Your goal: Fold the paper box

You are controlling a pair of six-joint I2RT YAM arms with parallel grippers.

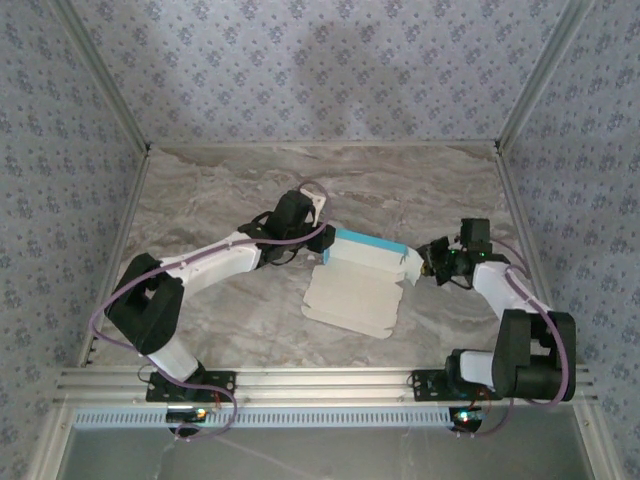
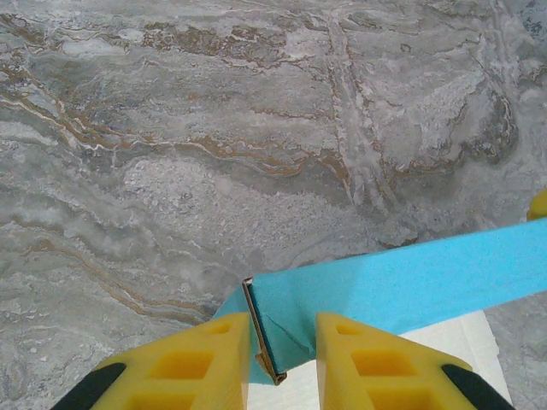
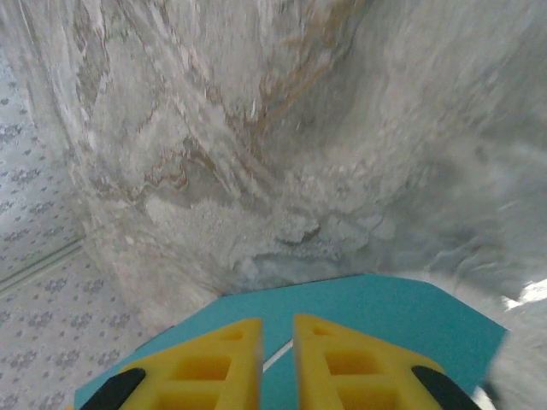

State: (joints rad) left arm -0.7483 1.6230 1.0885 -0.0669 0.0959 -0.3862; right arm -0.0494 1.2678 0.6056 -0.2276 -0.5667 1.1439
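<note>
The paper box (image 1: 355, 290) lies partly folded near the middle of the tabletop (image 1: 250, 180); its pale beige panel rests flat toward the near side, with notched flaps along its near edge; a light blue wall stands up along its far edge, running from left to right and sloping slightly nearer at the right end. The left gripper (image 1: 325, 243) meets the left end of that blue wall; in the left wrist view the yellow jaws of the left gripper (image 2: 284, 318) stand a little apart with the folded blue corner of the paper box (image 2: 410, 282) pinched between them, the brown cut edge of the card against the left finger. The right gripper (image 1: 428, 262) touches the right end flap; in the blurred right wrist view the right gripper (image 3: 278, 323) has its jaws drawn nearly together on a thin pale edge, with the blue face of the paper box (image 3: 385, 316) spreading beneath them. Grey marbled stone shows beyond in both wrist views; patterned walls (image 1: 300, 60) enclose the tabletop on the left, right and far sides.
</note>
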